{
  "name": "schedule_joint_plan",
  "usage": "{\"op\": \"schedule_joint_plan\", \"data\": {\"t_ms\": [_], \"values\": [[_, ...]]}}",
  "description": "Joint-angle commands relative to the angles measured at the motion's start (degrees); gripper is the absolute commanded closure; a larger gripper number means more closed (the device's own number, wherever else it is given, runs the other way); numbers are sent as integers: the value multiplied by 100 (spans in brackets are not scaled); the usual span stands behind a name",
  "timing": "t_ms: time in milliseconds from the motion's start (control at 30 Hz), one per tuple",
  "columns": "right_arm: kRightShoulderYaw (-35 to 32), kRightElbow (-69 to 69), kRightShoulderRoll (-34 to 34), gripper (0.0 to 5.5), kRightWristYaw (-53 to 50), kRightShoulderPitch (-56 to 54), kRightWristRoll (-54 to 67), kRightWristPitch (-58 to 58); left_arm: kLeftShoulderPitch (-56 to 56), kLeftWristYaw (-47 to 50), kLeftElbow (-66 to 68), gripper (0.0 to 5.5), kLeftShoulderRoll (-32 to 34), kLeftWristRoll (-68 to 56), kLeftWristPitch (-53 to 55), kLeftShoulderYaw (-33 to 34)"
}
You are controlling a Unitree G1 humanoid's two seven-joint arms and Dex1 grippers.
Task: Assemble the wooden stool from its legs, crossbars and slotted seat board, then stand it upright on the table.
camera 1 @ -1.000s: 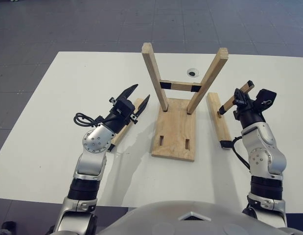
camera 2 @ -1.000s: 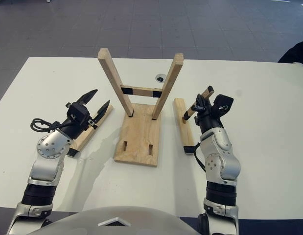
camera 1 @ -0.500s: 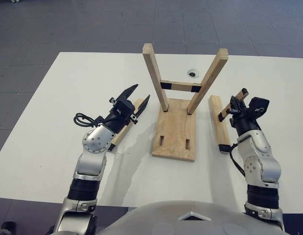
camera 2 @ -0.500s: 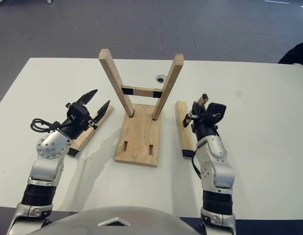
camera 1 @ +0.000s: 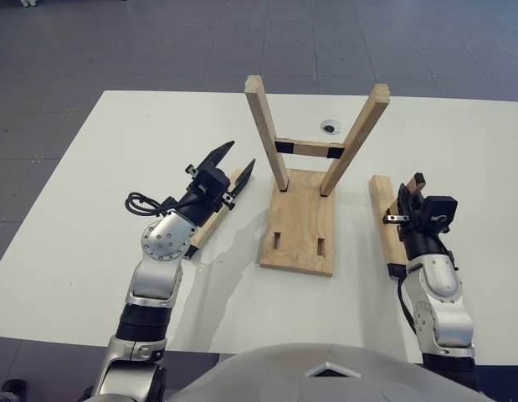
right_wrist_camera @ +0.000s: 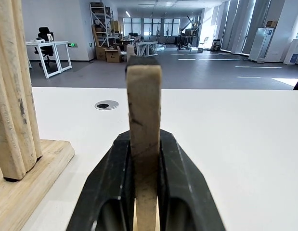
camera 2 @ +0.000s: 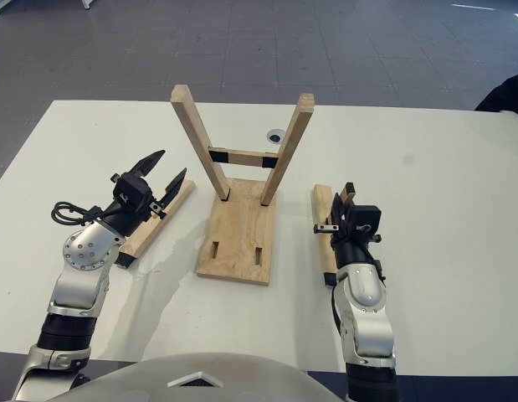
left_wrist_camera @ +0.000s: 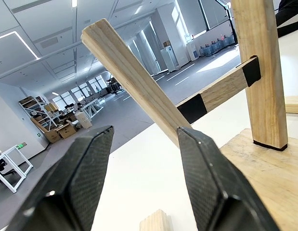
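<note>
The slotted seat board [camera 1: 298,226] lies flat mid-table. Two legs [camera 1: 265,130] stand up from its far end, joined by a black-tipped crossbar [camera 1: 309,148]. Its two near slots [camera 1: 276,240] are empty. My left gripper [camera 1: 242,153] is open just left of the board, above a loose leg [camera 2: 148,232] lying on the table. In the left wrist view one standing leg shows beyond the gap between its fingers [left_wrist_camera: 211,187]. My right gripper [camera 1: 412,199] is shut on a short black-tipped crossbar [right_wrist_camera: 144,110] over another loose leg [camera 1: 382,205] right of the board. Whether they touch I cannot tell.
The white table [camera 1: 91,167] has a round cable hole [camera 1: 330,127] behind the standing legs. A black cable [camera 1: 146,204] loops beside my left wrist. Bare tabletop stretches at the far left and far right.
My right arm has drawn back toward me and lowered with the crossbar. The loose leg on the right has shifted right and nearer. The left arm has not moved.
</note>
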Motion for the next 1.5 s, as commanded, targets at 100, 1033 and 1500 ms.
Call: {"op": "schedule_joint_plan", "data": {"t_ms": [100, 1033, 1500], "values": [[-376, 10, -189, 510, -52, -92, 121, 1417, -98, 67, 79, 307, -6, 75, 7, 11], [-509, -18, 242, 332, -108, -12, -512, -25, -96, 44, 163, 307, 50, 48, -30, -1], [-28, -1946, 388, 332, 170, 2419, -188, 1591, 177, 47, -32, 307, 115, 32, 43, 59]]}}
